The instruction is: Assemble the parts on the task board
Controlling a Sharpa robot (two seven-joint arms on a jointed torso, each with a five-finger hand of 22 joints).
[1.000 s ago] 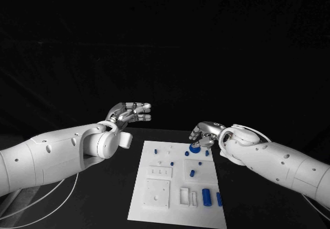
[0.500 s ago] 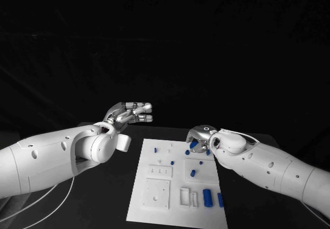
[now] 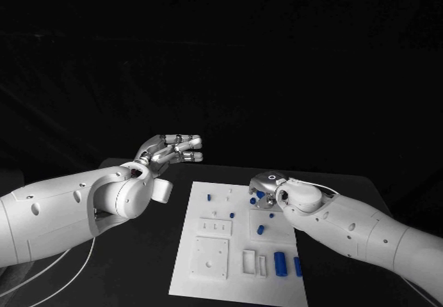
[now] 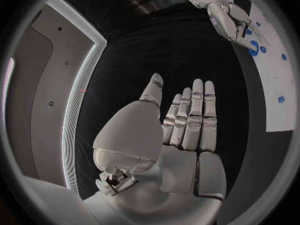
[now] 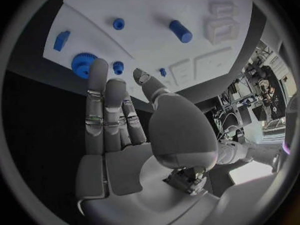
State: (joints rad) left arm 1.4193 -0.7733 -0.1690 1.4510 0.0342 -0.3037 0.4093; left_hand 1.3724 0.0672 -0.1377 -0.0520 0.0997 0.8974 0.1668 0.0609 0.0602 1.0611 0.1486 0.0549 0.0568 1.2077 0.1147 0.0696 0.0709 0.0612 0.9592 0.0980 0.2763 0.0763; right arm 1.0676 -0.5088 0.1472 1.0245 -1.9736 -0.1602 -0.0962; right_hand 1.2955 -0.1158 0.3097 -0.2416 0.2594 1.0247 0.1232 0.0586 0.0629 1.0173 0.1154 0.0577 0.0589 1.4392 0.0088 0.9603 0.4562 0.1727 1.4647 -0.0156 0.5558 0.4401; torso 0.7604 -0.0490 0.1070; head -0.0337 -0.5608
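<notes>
While hovering with fingers apart and empty over the task board's [image 3: 235, 256] far edge, right hand [image 3: 265, 189] nearly upon blue gear [image 5: 82, 64]: better lowered squarely, thumb opposing fingers. Left hand [image 3: 171, 150] raised, empty, fingers extended.

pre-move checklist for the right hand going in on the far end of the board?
1. Right hand holds nothing: ok, fingers straight, palm bare.
2. Large blue toothed gear wheel in reach: ok, it lies on the white task board just past the fingertips, not touched.
3. Small blue gear beside it free of the fingers: ok, it lies in plain view just past the fingertips.
4. Left hand out of the way: ok, raised off the board's far left corner, open and bare.
5. Blue cylinder and small blue round peg undisturbed: ok, both lie apart from the hand.
</notes>
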